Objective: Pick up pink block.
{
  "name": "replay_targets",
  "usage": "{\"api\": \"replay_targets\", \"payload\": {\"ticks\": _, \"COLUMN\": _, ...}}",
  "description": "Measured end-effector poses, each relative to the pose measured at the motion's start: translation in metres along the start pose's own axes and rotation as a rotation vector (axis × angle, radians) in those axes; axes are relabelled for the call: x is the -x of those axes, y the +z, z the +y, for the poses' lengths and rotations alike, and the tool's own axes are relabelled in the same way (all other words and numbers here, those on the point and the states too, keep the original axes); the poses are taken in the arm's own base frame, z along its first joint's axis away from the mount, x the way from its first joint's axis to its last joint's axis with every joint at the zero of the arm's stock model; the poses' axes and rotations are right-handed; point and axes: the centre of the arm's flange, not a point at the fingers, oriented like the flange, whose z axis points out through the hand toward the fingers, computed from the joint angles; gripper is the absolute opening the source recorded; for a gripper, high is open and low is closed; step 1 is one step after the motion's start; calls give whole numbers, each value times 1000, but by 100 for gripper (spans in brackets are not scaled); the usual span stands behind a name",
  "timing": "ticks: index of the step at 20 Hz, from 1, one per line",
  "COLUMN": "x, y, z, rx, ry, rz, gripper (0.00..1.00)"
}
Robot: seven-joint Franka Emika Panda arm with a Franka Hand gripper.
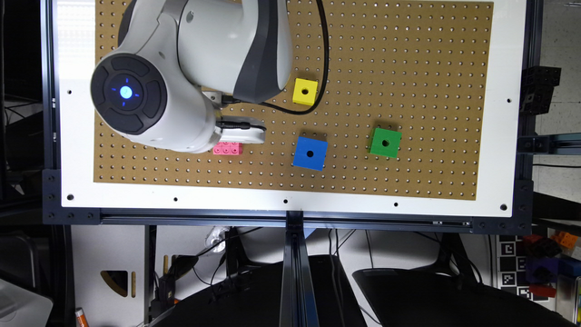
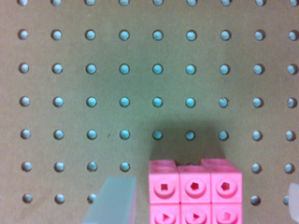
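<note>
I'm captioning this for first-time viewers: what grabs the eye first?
The big white robot arm looming over the pegboard at the exterior view's left, with the pink block peeking out just beneath it. Next, the yellow cube, blue cube and green cube scattered toward the right.

Exterior view overhead, far; wrist view close, perhaps straight down; shared: pegboard [image 1: 408,68] and pink block [image 2: 195,193].

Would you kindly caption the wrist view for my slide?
Open gripper straddling the pink block on the brown pegboard.
</note>
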Motion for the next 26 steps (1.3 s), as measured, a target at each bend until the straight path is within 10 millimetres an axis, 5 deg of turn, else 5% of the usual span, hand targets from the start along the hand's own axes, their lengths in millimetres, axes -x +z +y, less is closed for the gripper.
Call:
{"api": "replay_targets", "payload": {"ticks": 3, "x": -2, "y": 6, "z": -4, "rx": 0, "ry": -3, "rz": -4, "gripper": 100}}
{"api": "replay_targets", "payload": {"ticks": 10, "x": -15, "y": 58, "z": -12, "rx": 4, "ry": -2, "rz": -19, "gripper": 100}}
{"api": "replay_targets", "payload": {"ticks": 23, "x": -17, "y": 73, "z": -13, "rx": 11, "ry": -1, "rz": -29, "gripper": 100}}
{"api": "replay_targets", "payload": {"ticks": 24, "x": -18, "y": 73, "z": -13, "rx": 10, "ry": 0, "rz": -28, "gripper": 0}}
{"api": "replay_targets", "payload": {"ticks": 26, "x": -18, "y": 73, "z": -13, "rx": 10, "ry": 0, "rz": -28, "gripper": 0}}
